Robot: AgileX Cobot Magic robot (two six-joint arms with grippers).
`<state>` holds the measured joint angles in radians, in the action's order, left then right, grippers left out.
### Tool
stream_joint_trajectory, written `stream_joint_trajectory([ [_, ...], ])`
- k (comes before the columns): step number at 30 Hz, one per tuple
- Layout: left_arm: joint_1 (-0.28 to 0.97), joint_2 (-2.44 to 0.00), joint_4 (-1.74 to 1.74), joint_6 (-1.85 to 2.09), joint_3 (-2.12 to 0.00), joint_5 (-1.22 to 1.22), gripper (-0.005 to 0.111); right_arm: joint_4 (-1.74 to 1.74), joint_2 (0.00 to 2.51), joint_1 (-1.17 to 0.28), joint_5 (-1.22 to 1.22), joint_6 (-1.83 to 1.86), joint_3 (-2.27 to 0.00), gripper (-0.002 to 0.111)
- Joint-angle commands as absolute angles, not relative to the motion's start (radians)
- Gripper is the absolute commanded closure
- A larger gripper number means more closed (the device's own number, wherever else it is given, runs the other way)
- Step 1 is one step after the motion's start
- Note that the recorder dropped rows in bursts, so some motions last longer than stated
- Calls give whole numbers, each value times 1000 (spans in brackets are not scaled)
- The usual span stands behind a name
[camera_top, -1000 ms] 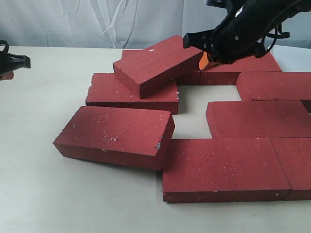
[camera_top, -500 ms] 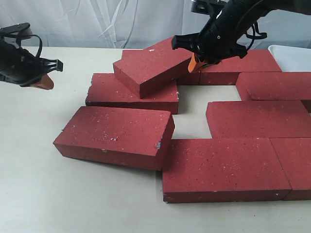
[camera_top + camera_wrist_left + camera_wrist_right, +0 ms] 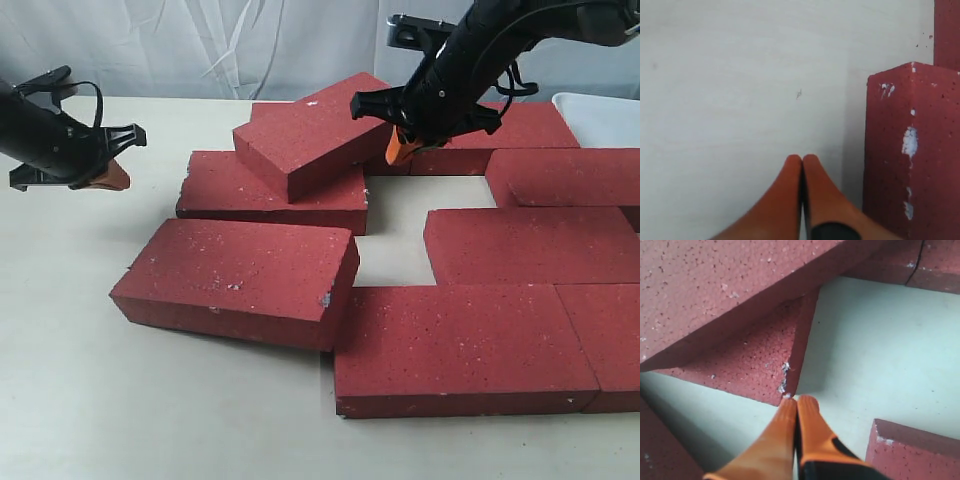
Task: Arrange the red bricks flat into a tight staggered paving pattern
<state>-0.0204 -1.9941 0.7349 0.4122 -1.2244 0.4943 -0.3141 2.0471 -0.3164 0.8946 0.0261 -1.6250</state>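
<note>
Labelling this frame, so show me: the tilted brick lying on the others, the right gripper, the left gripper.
tilted brick (image 3: 315, 130), exterior view, middle of its top face.
right gripper (image 3: 393, 156), exterior view, at its shut orange fingertips.
left gripper (image 3: 115, 180), exterior view, at its shut orange fingertips.

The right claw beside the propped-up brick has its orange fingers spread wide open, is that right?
Not quite. The right claw is beside the propped-up brick, but its orange fingers are pressed shut with nothing between them. The right wrist view shows this.
</note>
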Motion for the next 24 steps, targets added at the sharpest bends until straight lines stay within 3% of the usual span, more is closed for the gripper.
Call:
stream_joint_trajectory([
  [1,-8,-2014,744,434,-1260,525,107,-298,2066,-310,888,32,-1632,109],
  [24,211,-2198,783,432,-1406,516,107,-302,2067,-310,782,22,-1630,109],
])
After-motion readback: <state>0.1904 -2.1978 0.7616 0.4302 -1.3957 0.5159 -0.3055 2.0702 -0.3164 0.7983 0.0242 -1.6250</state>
